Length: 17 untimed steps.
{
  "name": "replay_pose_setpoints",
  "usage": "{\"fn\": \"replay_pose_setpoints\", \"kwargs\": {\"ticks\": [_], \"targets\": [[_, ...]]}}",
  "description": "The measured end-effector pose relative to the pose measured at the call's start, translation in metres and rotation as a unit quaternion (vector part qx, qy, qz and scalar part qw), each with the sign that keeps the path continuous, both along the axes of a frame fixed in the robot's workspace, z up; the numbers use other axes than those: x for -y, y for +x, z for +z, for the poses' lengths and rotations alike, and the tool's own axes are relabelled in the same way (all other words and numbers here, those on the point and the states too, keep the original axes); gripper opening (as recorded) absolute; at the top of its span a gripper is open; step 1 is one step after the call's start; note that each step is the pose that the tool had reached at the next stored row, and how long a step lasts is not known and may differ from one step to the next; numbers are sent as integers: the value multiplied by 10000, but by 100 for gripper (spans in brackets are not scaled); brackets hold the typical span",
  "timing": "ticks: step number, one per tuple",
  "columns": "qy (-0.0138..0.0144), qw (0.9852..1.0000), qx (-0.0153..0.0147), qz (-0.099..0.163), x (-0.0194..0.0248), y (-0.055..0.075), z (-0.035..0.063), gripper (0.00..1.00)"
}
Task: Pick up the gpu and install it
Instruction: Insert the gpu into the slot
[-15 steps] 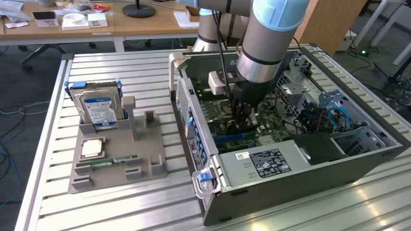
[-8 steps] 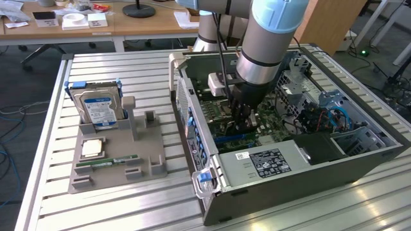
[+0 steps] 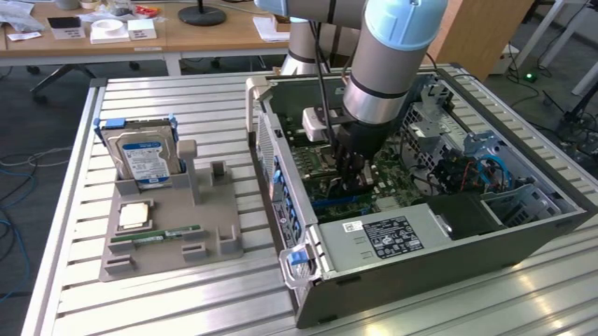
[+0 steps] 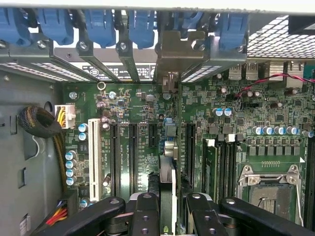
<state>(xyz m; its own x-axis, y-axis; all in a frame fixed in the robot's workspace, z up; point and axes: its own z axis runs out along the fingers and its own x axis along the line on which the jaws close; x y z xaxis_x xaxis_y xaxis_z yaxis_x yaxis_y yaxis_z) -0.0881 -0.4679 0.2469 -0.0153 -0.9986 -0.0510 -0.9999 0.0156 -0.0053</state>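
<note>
Reaching down into the open computer case (image 3: 421, 238), the arm has its gripper (image 3: 353, 178) low over the green motherboard (image 3: 397, 178), near the case's side wall at the exterior view's left. On the slatted table (image 3: 187, 308), well apart from the case on that same side, a grey tray (image 3: 168, 245) holds a blue-labelled hard drive (image 3: 145, 157) standing upright, a square processor chip (image 3: 134, 215) and a narrow green RAM stick (image 3: 154, 236)

From the wrist, the gpu (image 4: 168, 182) shows edge-on, standing upright on the board among the long dark expansion slots. The black fingers (image 4: 145, 216) are clamped on it from both sides. Its metal bracket (image 4: 179, 49) sits at the case's rear openings, under the row of blue latches (image 4: 98, 24). A white slot (image 4: 93, 152) lies a few slots away, and the processor socket (image 4: 268, 184) is on the card's other side
</note>
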Motion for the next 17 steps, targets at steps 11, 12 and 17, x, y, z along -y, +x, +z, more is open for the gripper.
{"fn": "replay_pose_setpoints", "kwargs": {"ticks": [11, 12, 17], "targets": [[-18, 10000, 0, 0, -26, -10, -21, 26], [-21, 10000, 0, 0, -29, -11, -22, 26], [-36, 10000, -1, 1, -38, -14, -35, 26]]}}
